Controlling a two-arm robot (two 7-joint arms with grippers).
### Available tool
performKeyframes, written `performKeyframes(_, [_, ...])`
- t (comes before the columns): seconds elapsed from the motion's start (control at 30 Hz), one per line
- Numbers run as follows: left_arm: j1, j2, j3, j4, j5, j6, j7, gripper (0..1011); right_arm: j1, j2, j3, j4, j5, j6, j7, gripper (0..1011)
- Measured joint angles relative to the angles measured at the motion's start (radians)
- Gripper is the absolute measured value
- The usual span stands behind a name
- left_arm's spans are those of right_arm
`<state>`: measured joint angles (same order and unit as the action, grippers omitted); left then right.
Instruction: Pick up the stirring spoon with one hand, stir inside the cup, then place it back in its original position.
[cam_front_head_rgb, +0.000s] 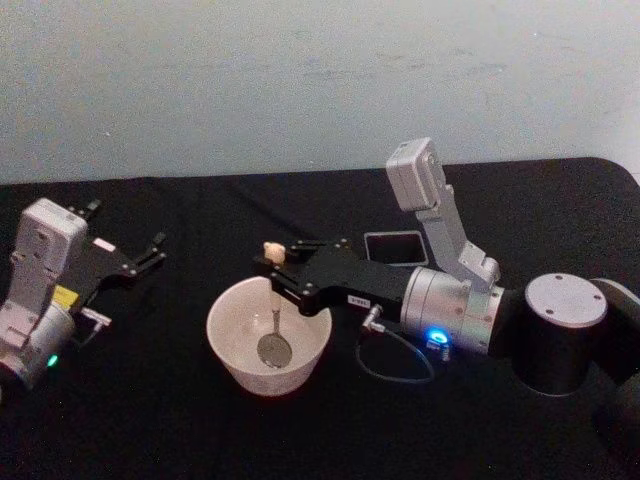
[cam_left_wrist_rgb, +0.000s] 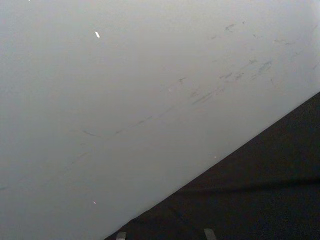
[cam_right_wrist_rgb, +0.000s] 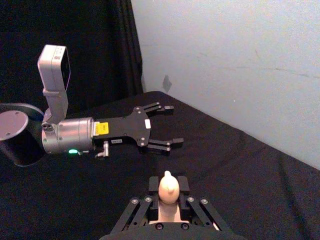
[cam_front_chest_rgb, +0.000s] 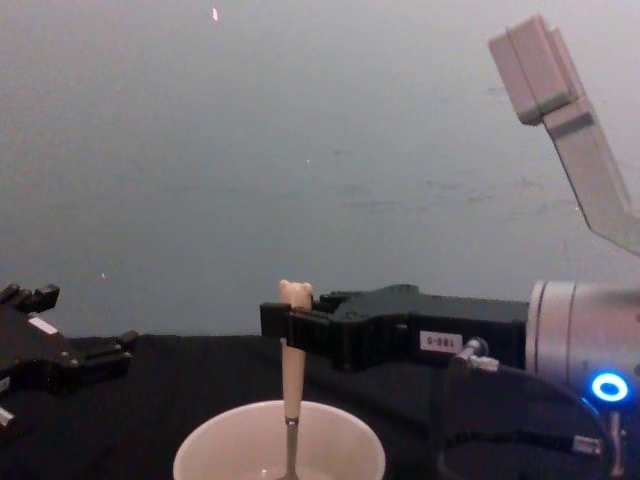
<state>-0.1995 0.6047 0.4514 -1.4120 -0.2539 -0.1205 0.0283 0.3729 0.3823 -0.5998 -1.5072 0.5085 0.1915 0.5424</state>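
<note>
Black cloth covers the table, with a pale wall behind it; the cream-white cup sits near the middle, in front of the robot, its rim also low in the chest view. Inside it stands the stirring spoon, close to upright; its shiny metal bowl is down near the cup's floor, though whether it touches I cannot tell; the beige handle rises above the rim to the small bear head.

Reaching in from the right, level over the far rim of the cup, the right gripper has its 2 black fingers closed tight on the handle just under the bear head, 1 on each side; the chest view shows the same grip from the side, above the cup.

Behind the right arm and to the right of the cup stands the dark square holder, near the cup but apart from it, its open top facing up.

Off at the left side of the table, well apart from the cup, the left gripper is spread wide with nothing between its fingers; the right wrist view shows it across the table, and the chest view catches it at the left edge.
</note>
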Motion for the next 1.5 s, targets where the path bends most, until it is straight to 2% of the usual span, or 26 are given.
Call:
performKeyframes(0.7, [0.000,0.000,0.000,0.000,0.000,0.000,0.000,1001,0.006,-0.010,0.010,-0.008,0.037,0.008,-0.057,215])
performKeyframes(1.03, [0.000,0.000,0.000,0.000,0.000,0.000,0.000,1001,0.001,-0.013,0.045,-0.036,0.065,0.032,-0.109,215])
performKeyframes(1.5, [0.000,0.000,0.000,0.000,0.000,0.000,0.000,1001,-0.003,-0.007,0.106,-0.118,0.100,0.096,-0.214,215])
